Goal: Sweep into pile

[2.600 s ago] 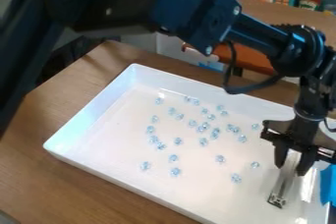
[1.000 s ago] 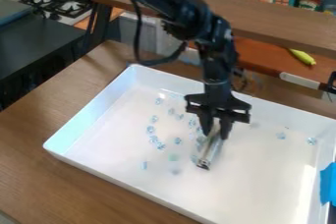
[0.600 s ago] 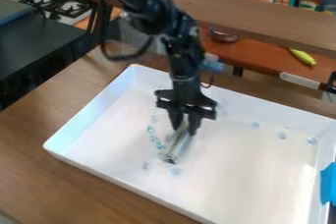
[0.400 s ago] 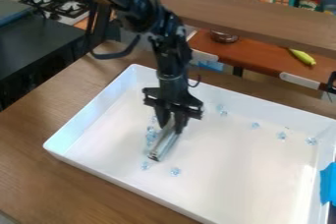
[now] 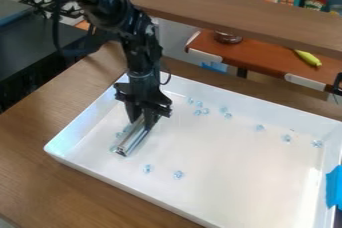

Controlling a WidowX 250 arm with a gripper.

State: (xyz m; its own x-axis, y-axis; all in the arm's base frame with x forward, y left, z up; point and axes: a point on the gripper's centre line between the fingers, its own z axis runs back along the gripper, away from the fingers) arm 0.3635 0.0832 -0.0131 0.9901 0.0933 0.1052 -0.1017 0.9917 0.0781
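Four raised walls bound the white tray (image 5: 88,114) on the wooden tabletop (image 5: 40,127), and the gripper (image 5: 142,123) hangs inside it near the wall on the view's left. Its fingers are closed on a silver, shiny bar (image 5: 133,138), which slants down toward the near left with its lower end apart from the near wall; whether that end touches the tray floor I cannot tell. A narrow strip of floor lies between the bar and the left wall, with a few pale blue beads (image 5: 113,149) close along the bar's left side. The broadest room for moving stretches from the bar across the middle of the floor to the near right. Two beads (image 5: 178,174) sit apart from each other toward the near wall, a loose group (image 5: 205,110) lies by the far wall, and three more (image 5: 286,138) are strung out toward the right wall. Blue tape (image 5: 334,188) covers part of the right rim. Beyond the tray, a wooden shelf (image 5: 234,9) crosses behind, above a reddish-brown surface (image 5: 260,54) bearing a yellow object (image 5: 308,57) and a metal bowl (image 5: 228,37).
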